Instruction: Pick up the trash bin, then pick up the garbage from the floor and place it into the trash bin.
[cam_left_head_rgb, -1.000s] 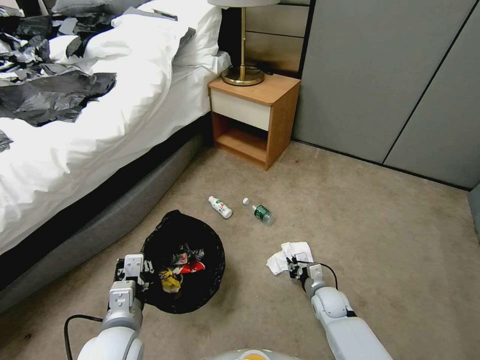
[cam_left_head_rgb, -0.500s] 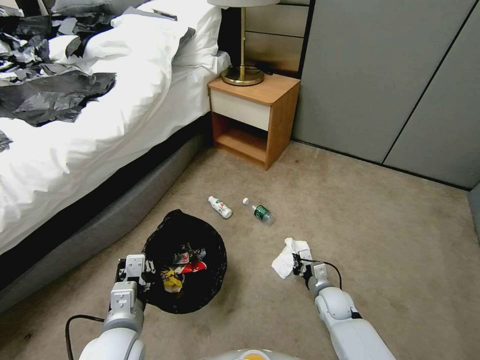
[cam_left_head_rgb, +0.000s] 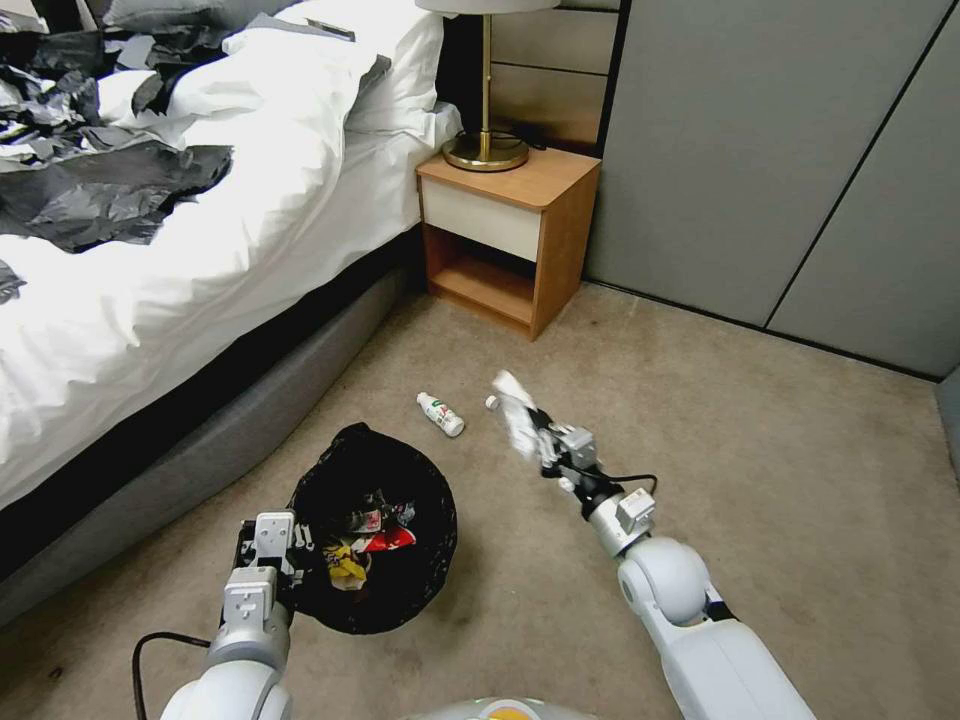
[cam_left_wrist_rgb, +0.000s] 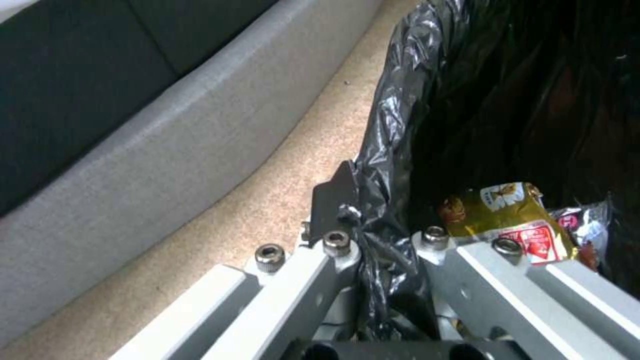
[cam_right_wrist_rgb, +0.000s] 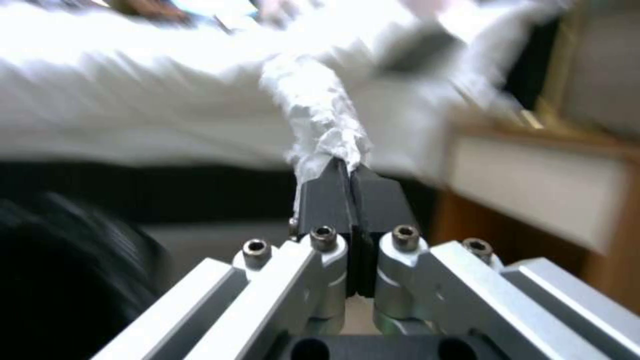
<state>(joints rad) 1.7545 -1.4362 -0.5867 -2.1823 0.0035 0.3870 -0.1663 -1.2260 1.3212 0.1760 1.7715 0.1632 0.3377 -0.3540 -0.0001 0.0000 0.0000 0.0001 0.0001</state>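
left gripper (cam_left_wrist_rgb: 373, 235) clamped on black-bagged round trash bin (cam_left_head_rgb: 375, 530) rim (steadying it) | right gripper (cam_left_head_rgb: 540, 432) pinched crumpled white paper (cam_left_head_rgb: 515, 405) aloft, probably binward

Open carpet (cam_left_head_rgb: 760, 480) rightward; bed (cam_left_head_rgb: 200, 300) walls the left.

Landmark: wooden nightstand (cam_left_head_rgb: 510, 235), standing on tan carpet (cam_left_head_rgb: 760, 450), slightly stained. It has a white drawer front with an open shelf below. Brass lamp base (cam_left_head_rgb: 486, 150) sits on its top, stem rising to a white shade (cam_left_head_rgb: 487, 5). Just left of the nightstand: bed (cam_left_head_rgb: 200, 250) with grey upholstered base and rumpled white duvet, dark crumpled sheets (cam_left_head_rgb: 100, 190) lying on the duvet. Behind it: dark headboard panels (cam_left_head_rgb: 550, 80). Right of it: grey wall panels (cam_left_head_rgb: 780, 170) with dark seams.
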